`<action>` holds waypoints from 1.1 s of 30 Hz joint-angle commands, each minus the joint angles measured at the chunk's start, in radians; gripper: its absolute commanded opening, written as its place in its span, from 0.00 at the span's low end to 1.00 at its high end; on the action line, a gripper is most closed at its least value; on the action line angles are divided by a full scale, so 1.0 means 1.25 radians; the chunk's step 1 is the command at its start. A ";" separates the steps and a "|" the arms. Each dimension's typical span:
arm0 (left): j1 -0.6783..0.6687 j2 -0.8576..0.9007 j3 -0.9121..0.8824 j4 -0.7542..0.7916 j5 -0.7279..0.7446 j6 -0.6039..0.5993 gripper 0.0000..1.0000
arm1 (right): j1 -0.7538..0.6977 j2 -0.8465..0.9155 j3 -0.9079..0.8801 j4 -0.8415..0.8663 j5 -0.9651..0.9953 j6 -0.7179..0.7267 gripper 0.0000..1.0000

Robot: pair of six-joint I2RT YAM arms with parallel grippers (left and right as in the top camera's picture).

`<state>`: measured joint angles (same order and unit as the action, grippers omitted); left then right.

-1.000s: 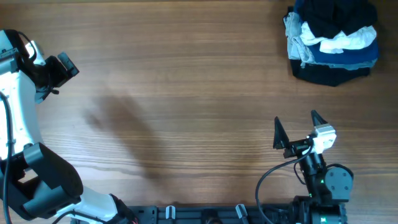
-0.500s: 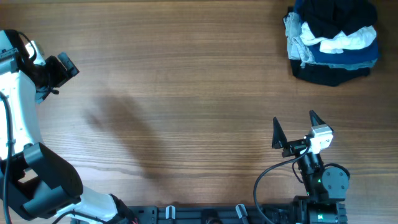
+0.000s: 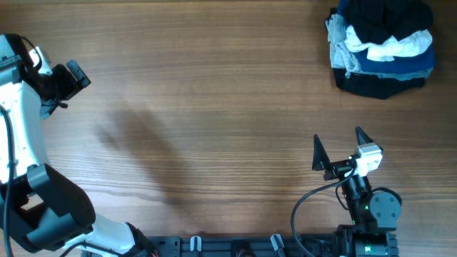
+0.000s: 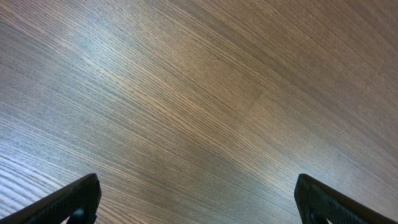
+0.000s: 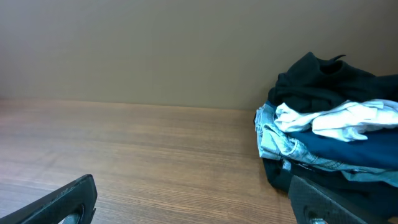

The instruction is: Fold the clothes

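Note:
A pile of clothes [image 3: 382, 46], black, dark blue, white and pale denim, lies at the table's far right corner; it also shows in the right wrist view [image 5: 329, 140]. My right gripper [image 3: 340, 147] is open and empty near the front edge, well short of the pile, its fingers spread wide in its wrist view [image 5: 193, 202]. My left gripper [image 3: 71, 77] is at the far left of the table, far from the clothes. Its wrist view [image 4: 199, 199] shows the fingers wide apart over bare wood, holding nothing.
The wooden table [image 3: 214, 107] spreads between the two arms. The left arm's white body [image 3: 21, 128] runs down the left edge. The right arm's base [image 3: 371, 210] and cable sit at the front edge. A plain wall stands behind the table [image 5: 155, 50].
My right gripper has barely moved. The left arm and the pile of clothes have not moved.

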<state>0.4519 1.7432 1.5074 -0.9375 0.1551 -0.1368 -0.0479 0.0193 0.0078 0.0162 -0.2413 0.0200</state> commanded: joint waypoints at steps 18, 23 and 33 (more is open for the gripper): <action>-0.087 -0.171 -0.004 -0.002 -0.015 -0.004 1.00 | 0.004 -0.009 -0.002 0.004 0.011 -0.014 1.00; -0.167 -0.298 -0.004 0.031 -0.012 -0.001 1.00 | 0.005 -0.009 -0.002 0.004 0.011 -0.014 1.00; -0.300 -0.555 -0.249 0.298 0.021 0.106 1.00 | 0.004 -0.009 -0.002 0.004 0.011 -0.014 1.00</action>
<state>0.0998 1.1542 1.3674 -0.6655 0.1577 -0.0509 -0.0479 0.0193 0.0078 0.0158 -0.2413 0.0196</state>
